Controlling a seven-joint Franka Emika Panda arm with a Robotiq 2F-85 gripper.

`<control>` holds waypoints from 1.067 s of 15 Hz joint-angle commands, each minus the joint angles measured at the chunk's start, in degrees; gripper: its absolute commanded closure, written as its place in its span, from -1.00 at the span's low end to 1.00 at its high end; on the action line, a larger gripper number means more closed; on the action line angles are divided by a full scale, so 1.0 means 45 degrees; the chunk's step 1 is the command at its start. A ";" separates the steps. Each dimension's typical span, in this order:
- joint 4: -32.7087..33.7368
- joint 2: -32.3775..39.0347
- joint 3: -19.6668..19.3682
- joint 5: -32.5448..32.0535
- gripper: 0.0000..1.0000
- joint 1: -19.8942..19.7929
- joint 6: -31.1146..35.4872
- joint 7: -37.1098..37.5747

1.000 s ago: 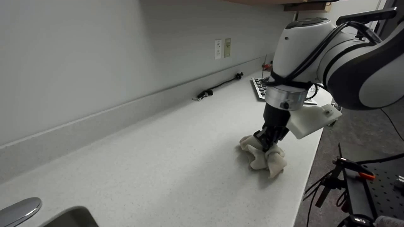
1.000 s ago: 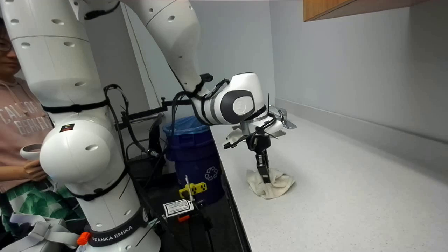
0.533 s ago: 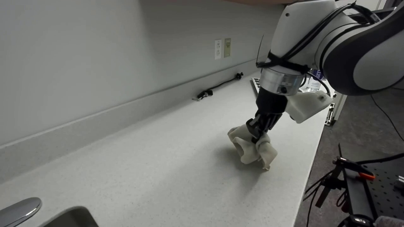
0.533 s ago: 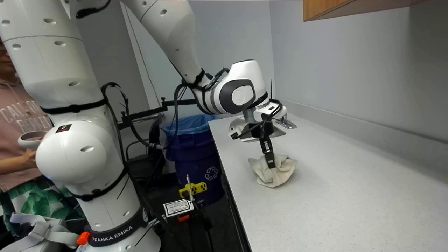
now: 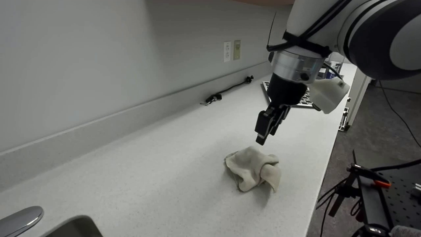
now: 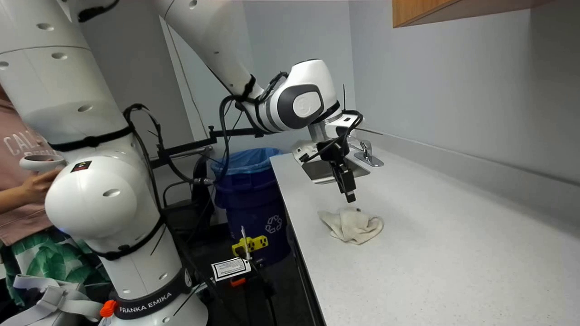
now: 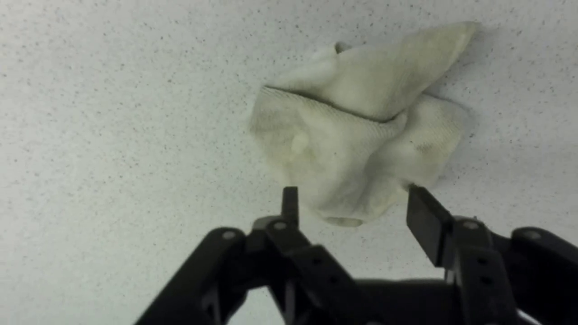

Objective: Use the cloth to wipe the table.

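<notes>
Claw (image 7: 351, 198), one — fingers parted, nothing held between them; it hangs just above the cloth (image 5: 251, 166), not touching it in both exterior views.

Cloth, one: off-white, rumpled, a corner splayed out, a long crease crossing it in the wrist view; lies on the table (image 5: 148, 171), toward the front edge.

Table, one: long, pale, speckled surface.

Latest change: the cloth, gripped a moment ago, is now let go, and the claw stands clear of it. Bearing on the task, as judged: a wiping stroke has probably ended, perhaps the whole wipe; which of the two cannot be told. Any further stroke would call for a fresh grip.

Also counted: wall plates (image 5: 227, 51), two; keyboard (image 5: 305, 99), one, partly hidden; black cord (image 5: 230, 88), one; faucet (image 6: 368, 156), one; sink (image 6: 317, 171), one; blue bin (image 6: 251, 203), one; wooden cabinet (image 6: 430, 11), one, overhead; person (image 6: 22, 149), one — partly in frame, head not shown.
</notes>
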 commanded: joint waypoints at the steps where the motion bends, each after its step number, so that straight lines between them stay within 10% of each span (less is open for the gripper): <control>1: -0.0094 -0.1252 0.0626 -0.0108 -0.91 -0.0414 -0.1490 -0.0495; 15: -0.2218 -0.5453 0.0891 0.0492 -1.00 -0.0557 -0.3135 -0.2225; 16: -0.1090 -0.3851 0.1294 0.0313 -1.00 -0.0744 -0.3231 -0.1584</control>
